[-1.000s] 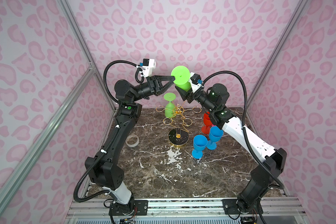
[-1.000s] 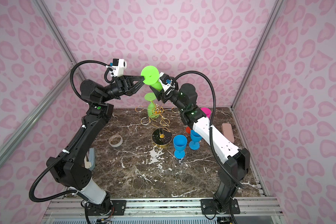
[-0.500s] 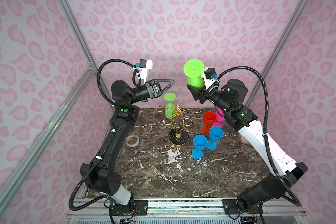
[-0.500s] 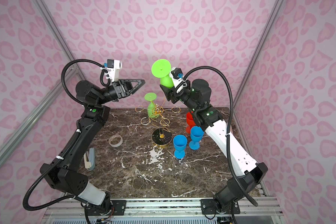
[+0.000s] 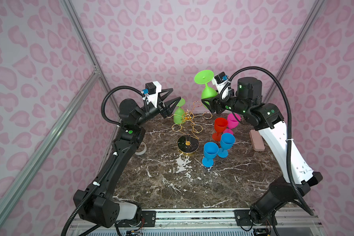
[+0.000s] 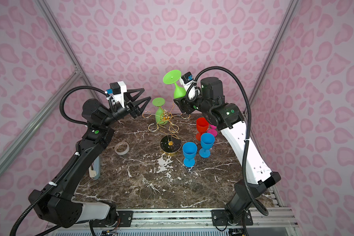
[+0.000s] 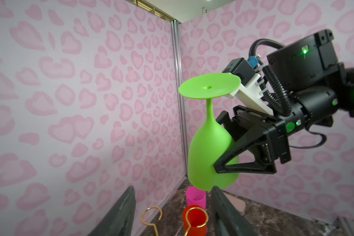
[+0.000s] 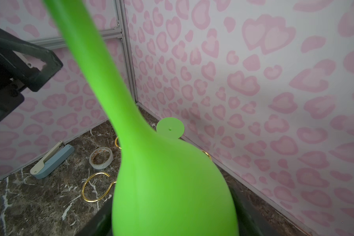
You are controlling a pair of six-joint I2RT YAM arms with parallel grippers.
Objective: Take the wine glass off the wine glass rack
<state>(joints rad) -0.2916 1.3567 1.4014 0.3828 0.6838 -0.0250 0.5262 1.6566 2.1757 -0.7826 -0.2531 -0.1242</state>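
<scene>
Left wrist view: right gripper [image 7: 219, 161] pinches the inverted green wine glass [image 7: 206, 151] by its bowl, wine glass rack [image 5: 188, 143] below it, while left gripper [image 7: 172, 212] opposite stands spread, empty.

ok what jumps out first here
A bright green wine glass held foot-up in the air by the right gripper. Lower down, the gold wine glass rack carries a second green glass, beside the open left gripper. A red glass, a pink glass and two blue glasses stand right of the rack's base.
</scene>
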